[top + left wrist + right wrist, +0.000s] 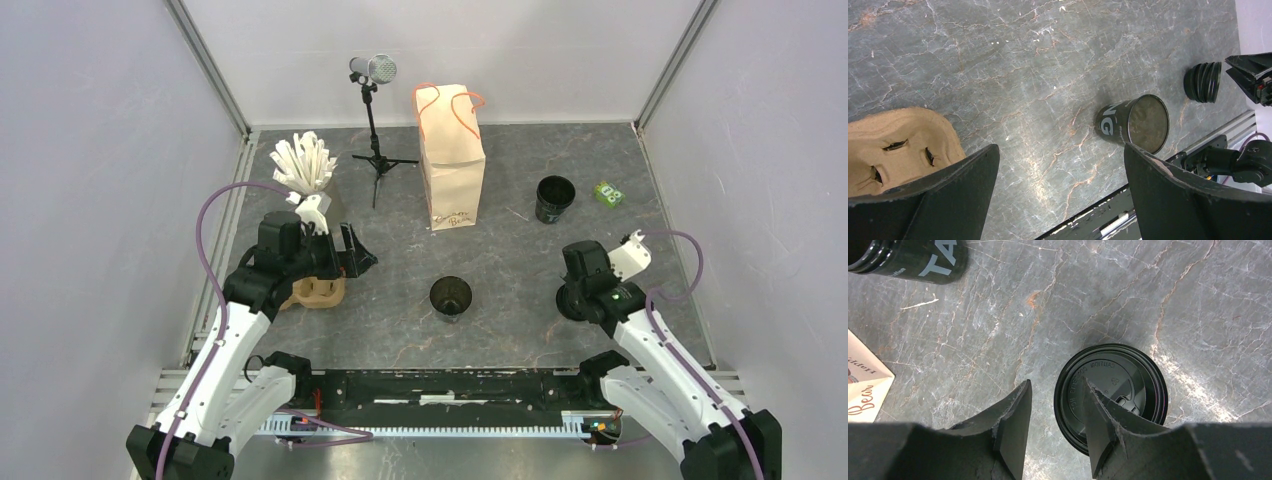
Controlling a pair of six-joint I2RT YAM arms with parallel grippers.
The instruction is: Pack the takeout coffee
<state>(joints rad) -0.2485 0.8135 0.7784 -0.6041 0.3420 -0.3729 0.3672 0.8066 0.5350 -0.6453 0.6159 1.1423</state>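
Right hand [1056,387], fingers parted and gripping nothing, hangs directly above the black lid [1123,375], which lies flat on the surface [1198,300]. The lid's rim lies between the fingers. The open black cup [451,296] stands upright, well off to this hand's left.

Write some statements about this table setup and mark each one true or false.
1. The black cup in the middle stands open, with no lid on it. True.
2. The brown paper bag lies on its side. False: it stands upright at the back.
3. The black lid lies flat on the table, partly under the right gripper. True.
4. The left gripper clamps the cardboard carrier. False: its jaws stand wide open, holding nothing; the carrier sits beside them.
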